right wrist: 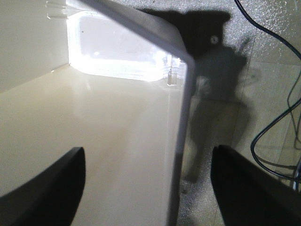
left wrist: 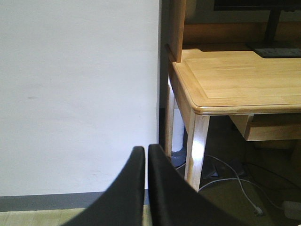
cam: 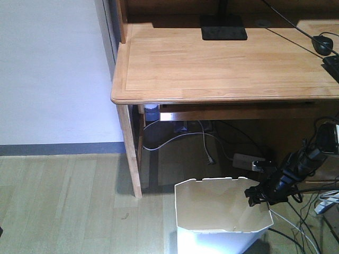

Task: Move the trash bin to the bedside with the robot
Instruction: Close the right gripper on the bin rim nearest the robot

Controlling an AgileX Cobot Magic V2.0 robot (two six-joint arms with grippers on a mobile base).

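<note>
White wall (cam: 53, 69) with a grey skirting strip fills the left of the scene, and the pale wood floor (cam: 63, 201) below it offers wide open room on that side. The left gripper (left wrist: 146, 157) hangs over there facing the wall, its fingers (left wrist: 127, 188) pressed almost together on nothing, well apart from the work. Further right, a desk leg (cam: 130, 153) stands near the trash bin (cam: 212, 211), to its left and a little farther back, and the wooden tabletop (cam: 222, 58) spans the far side. The trash bin stands upright on the floor at the near centre-right, mouth open upward. The right gripper (cam: 259, 194) sits at its right rim and is by far the nearer arm. In the wrist view its fingers (right wrist: 47, 188) are spread wide and straddle the thin bin wall (right wrist: 181, 117), one inside and one outside over the floor; contact cannot be told. That wall runs straight away between them, so closing across it looks the fitting pinch. A power strip (cam: 246, 159) lies behind the bin, and loose cables (right wrist: 254, 141) crowd the floor to its right. The bedside shows in no view; the clearer way out is probably left or near, away from leg and cables.
</note>
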